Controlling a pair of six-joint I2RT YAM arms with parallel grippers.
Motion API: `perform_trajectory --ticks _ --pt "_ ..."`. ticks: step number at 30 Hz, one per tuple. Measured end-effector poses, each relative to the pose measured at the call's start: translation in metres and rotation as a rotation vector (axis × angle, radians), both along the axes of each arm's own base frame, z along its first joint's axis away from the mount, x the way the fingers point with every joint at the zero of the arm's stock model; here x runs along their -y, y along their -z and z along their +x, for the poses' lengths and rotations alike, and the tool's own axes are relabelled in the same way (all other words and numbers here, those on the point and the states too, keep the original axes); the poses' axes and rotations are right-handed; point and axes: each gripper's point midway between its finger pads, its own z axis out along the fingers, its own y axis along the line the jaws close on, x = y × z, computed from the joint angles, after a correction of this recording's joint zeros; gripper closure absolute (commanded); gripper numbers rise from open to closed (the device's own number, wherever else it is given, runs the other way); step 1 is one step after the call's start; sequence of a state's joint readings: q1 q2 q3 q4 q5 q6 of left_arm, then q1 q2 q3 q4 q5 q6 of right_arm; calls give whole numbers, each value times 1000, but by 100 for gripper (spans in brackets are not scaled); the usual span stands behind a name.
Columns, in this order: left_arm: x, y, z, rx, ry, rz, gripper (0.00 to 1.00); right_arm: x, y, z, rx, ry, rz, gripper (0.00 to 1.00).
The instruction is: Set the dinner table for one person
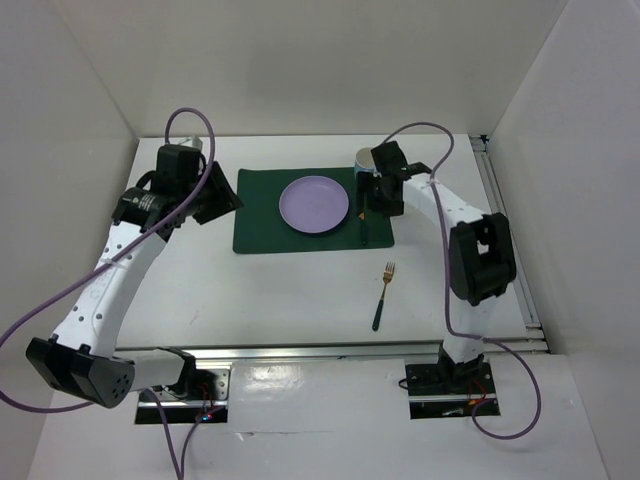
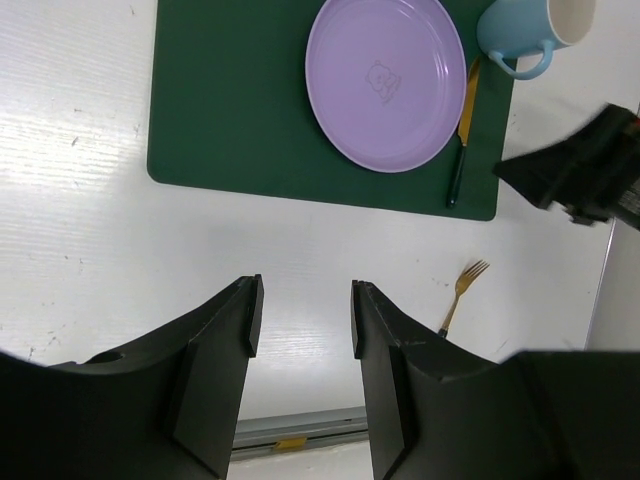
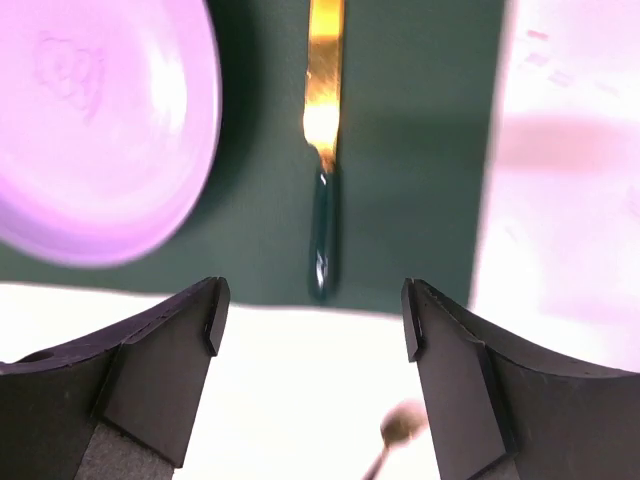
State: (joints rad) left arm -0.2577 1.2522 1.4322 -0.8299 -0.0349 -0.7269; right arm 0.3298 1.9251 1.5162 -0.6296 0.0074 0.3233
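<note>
The white dinner table [image 1: 280, 290] holds a dark green placemat [image 1: 262, 215]. A purple plate [image 1: 314, 204] lies on the mat, with a gold knife with a dark handle [image 1: 364, 228] on the mat to its right. A light blue mug [image 1: 364, 158] stands at the mat's far right corner. A gold fork with a dark handle [image 1: 383, 295] lies on the bare table near the mat's right corner. My right gripper [image 1: 380, 205] is open and empty above the knife [image 3: 323, 150]. My left gripper [image 1: 217, 198] is open and empty, raised left of the mat.
White walls close in the table on three sides. A metal rail [image 1: 505, 230] runs along the right edge and another [image 1: 330, 350] along the near edge by the arm bases. From the left wrist the plate [image 2: 385, 80], mug [image 2: 525, 30] and fork [image 2: 460, 295] show.
</note>
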Motion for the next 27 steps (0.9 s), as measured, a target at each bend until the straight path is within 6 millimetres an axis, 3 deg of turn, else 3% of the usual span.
perform_trajectory --ticks 4,7,9,12,16,23,27 --pt "-1 6 -1 -11 10 15 43 15 -42 -28 80 34 6 20" --pt "-1 10 -1 -20 12 19 43 25 -51 -65 85 69 38 23" --pt "-1 10 -1 -20 13 20 43 29 -42 -98 39 96 54 23" --pt "0 10 -2 -20 17 19 43 25 -11 -157 -89 123 56 20" --pt "0 10 -2 -21 20 18 43 16 14 -201 -223 154 41 19" --pt "0 13 -2 -28 22 21 43 11 42 -238 -333 226 37 29" --pt "0 15 -3 -30 28 29 43 16 60 -256 -386 249 36 40"
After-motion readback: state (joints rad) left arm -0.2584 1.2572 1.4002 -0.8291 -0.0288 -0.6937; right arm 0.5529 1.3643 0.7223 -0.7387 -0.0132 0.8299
